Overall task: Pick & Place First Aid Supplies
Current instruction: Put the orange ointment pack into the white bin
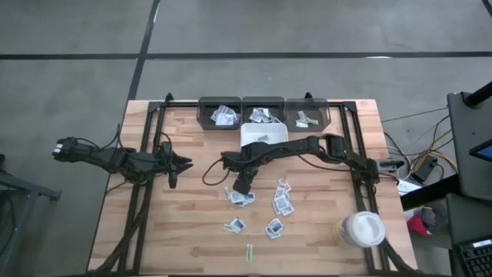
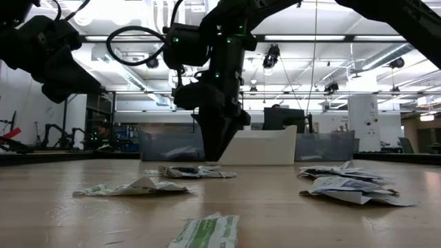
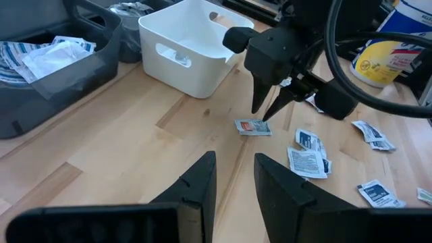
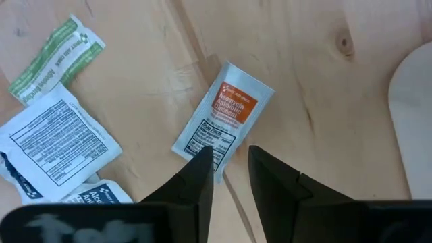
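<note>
One orange-printed packet (image 4: 224, 120) flat on table, just beyond right tool (image 4: 226, 165) tips.

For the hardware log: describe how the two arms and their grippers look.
Both arms are dark, near-black jointed links. The right arm trails a looping black cable, and small green lights glow on its wrist housing in the low view. Each gripper, left gripper and right gripper, ends in two flat, black, wedge-shaped fingers tapering to blunt tips.

The surface (image 1: 192, 223) is showing pale wood planks. The tray (image 3: 189, 54) is looking plain white. One packet (image 4: 224, 120) is carrying an orange block with white and black print.
</note>
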`<state>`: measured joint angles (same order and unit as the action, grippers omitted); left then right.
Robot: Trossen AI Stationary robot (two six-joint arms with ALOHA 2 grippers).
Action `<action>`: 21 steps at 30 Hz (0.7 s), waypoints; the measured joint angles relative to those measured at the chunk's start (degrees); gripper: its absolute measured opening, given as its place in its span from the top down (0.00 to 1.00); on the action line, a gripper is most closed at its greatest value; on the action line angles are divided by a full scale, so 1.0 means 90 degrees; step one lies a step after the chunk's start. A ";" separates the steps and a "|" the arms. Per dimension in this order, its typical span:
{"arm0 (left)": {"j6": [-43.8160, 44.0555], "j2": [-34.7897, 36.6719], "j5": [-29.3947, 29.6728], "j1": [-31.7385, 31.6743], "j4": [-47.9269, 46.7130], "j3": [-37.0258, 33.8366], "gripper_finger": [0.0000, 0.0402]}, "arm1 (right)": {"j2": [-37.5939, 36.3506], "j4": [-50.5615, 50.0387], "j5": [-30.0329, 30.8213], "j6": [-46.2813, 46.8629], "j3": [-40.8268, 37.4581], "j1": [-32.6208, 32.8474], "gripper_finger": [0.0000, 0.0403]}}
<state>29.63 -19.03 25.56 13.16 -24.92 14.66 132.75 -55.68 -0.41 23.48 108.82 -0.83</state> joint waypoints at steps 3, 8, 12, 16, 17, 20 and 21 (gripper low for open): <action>0.0002 0.0000 0.0000 -0.0001 0.0001 -0.0002 0.77 | 0.0000 0.0152 -0.0001 0.0028 -0.0114 0.0014 0.78; 0.0007 0.0000 0.0001 -0.0001 0.0001 -0.0001 0.77 | -0.0029 0.0436 -0.0086 0.0222 -0.0539 0.0011 0.76; 0.0013 0.0000 0.0002 0.0000 0.0001 -0.0002 0.77 | -0.0063 0.0609 -0.0167 0.0304 -0.0821 0.0028 0.76; 0.0106 0.0000 0.0000 0.0000 0.0002 -0.0002 0.77 | -0.0058 0.0522 -0.0168 0.0317 -0.0880 0.0101 0.80; 0.0115 0.0000 0.0002 -0.0001 0.0003 -0.0002 0.77 | -0.0056 0.0494 -0.0147 0.0296 -0.0884 0.0120 0.82; 0.0160 0.0000 0.0000 -0.0001 0.0003 -0.0002 0.77 | -0.0048 0.0419 -0.0143 0.0240 -0.0893 0.0164 0.90; 0.0182 0.0000 0.0000 0.0000 0.0003 0.0000 0.77 | -0.0046 0.0402 -0.0143 0.0214 -0.0897 0.0175 0.93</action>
<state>31.26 -19.03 25.56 13.16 -24.88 14.66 132.33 -52.06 -1.69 25.41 100.75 0.74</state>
